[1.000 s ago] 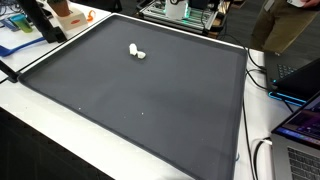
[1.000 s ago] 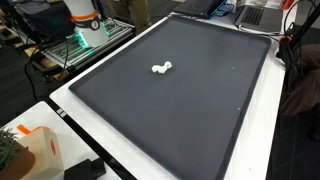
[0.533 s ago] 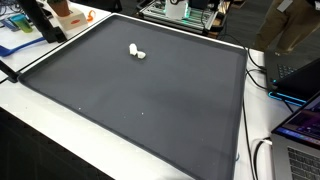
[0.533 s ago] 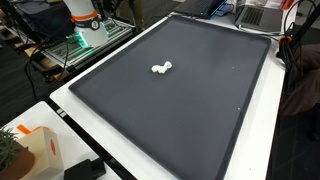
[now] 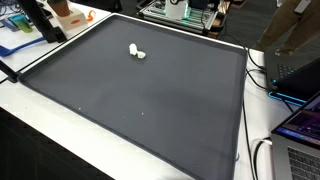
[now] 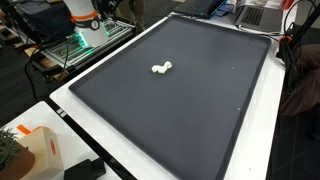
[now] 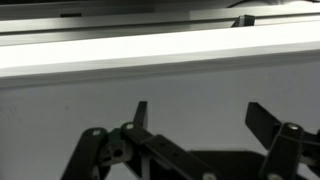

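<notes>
Gripper [image 7: 197,110] low in wrist view, jaws spread wide, nothing between them, touching nothing. Linkage cut off at bottom edge. Pale blurred surface ahead, hard to identify. Small white object [image 5: 137,50] lies alone on dark mat [image 5: 150,110], seen in both exterior views; shape too small to tell. Gripper outside exterior view 1, at top edge of exterior view 2.

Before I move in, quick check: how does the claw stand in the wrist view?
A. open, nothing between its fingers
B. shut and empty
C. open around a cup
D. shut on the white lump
A: the claw shows its fingers apart with nothing held between them, while the white lump lies on the dark mat in both exterior views.
</notes>
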`<action>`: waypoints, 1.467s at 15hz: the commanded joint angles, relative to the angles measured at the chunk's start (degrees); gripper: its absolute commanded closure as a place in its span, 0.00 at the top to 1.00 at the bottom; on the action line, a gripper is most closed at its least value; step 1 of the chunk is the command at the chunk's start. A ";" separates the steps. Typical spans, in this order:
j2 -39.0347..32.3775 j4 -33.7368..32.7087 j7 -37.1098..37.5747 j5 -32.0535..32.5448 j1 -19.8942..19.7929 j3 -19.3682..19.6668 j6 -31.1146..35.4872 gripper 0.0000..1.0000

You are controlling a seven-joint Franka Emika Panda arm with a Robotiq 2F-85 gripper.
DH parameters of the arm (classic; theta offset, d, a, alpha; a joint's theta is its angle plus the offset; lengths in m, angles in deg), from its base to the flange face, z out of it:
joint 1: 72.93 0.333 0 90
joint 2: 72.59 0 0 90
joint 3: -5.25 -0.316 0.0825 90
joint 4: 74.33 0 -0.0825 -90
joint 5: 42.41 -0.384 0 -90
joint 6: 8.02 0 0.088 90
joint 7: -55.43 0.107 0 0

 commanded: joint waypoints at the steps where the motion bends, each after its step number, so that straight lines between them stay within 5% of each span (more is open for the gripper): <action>1: -1.08 -0.10 1.07 -0.94 0.85 -0.63 7.19 1.00; 9: -6.14 -0.12 1.59 -0.87 1.68 -1.21 21.58 1.00; 17: -12.13 -0.09 1.71 -7.27 3.04 0.39 35.59 1.00; 22: -12.44 -0.15 2.03 -6.22 2.23 0.06 35.81 1.00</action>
